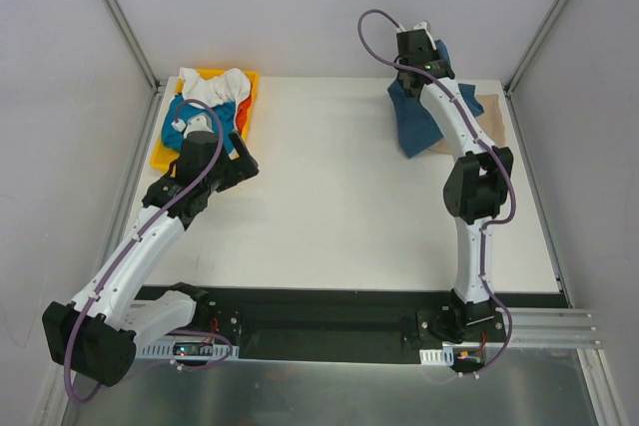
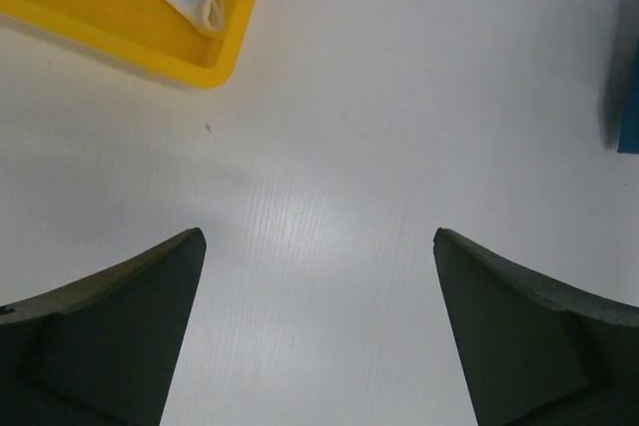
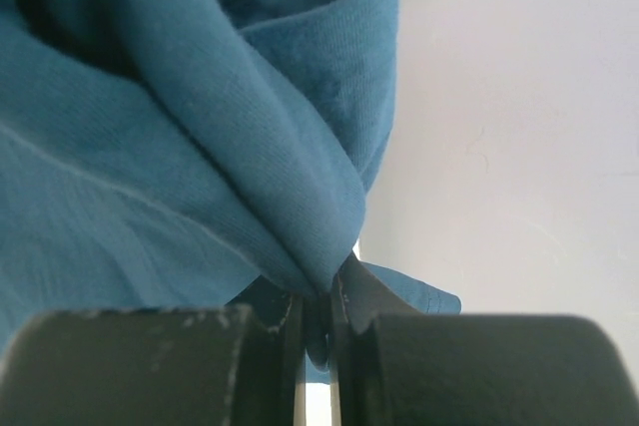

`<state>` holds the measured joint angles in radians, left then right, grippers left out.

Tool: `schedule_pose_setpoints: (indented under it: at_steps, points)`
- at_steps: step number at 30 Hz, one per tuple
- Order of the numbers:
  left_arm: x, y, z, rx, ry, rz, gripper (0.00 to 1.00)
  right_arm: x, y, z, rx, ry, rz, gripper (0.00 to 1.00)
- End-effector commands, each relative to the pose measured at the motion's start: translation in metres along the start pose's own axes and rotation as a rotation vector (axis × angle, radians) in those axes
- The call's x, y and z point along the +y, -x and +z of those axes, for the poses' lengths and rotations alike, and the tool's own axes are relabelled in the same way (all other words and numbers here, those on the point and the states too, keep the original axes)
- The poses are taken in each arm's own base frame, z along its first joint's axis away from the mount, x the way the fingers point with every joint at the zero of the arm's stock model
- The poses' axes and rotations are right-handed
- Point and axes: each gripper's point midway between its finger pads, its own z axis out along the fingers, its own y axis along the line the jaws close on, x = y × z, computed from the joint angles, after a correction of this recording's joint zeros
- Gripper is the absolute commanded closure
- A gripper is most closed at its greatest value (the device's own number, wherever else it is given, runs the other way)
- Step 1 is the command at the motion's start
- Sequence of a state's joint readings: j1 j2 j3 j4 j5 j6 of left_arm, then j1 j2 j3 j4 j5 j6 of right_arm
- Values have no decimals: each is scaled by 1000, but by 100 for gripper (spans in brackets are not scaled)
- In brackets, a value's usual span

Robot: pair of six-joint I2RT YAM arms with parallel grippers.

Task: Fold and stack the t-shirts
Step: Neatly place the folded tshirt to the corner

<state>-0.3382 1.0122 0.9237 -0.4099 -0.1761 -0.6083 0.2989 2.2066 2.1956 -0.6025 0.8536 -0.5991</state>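
Right gripper (image 3: 318,311) is clamped shut on a fold of the blue t-shirt (image 1: 414,125). The shirt is lifted at the far right corner of the tabletop (image 1: 339,207), and its lower part overlaps the beige t-shirt (image 1: 487,107) spread flat there. Left gripper (image 2: 318,238) is spread wide open with nothing held, over bare tabletop just beside the yellow tray (image 1: 163,157) at the far left corner. White t-shirt (image 1: 215,85), teal t-shirt (image 1: 180,117) and orange-red t-shirt (image 1: 243,112) are heaped in the tray.

Blue t-shirt (image 1: 414,127) hangs bunched, partly covering flat beige t-shirt (image 1: 489,105).
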Motion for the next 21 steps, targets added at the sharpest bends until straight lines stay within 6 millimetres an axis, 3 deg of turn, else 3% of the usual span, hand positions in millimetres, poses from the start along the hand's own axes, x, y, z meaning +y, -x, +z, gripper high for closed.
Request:
schedule_pose_setpoints:
  at_steps: [1,7,21]
  points:
    - [2,14,-9,-39,14,0,1,-86,44,-53,-154,-82,255,96]
    - [4,10,-6,-27,23,-8,1,-95,44,-51,-144,-121,268,95]
    - [5,7,2,-2,43,-6,1,-80,22,-8,-62,-102,230,93]
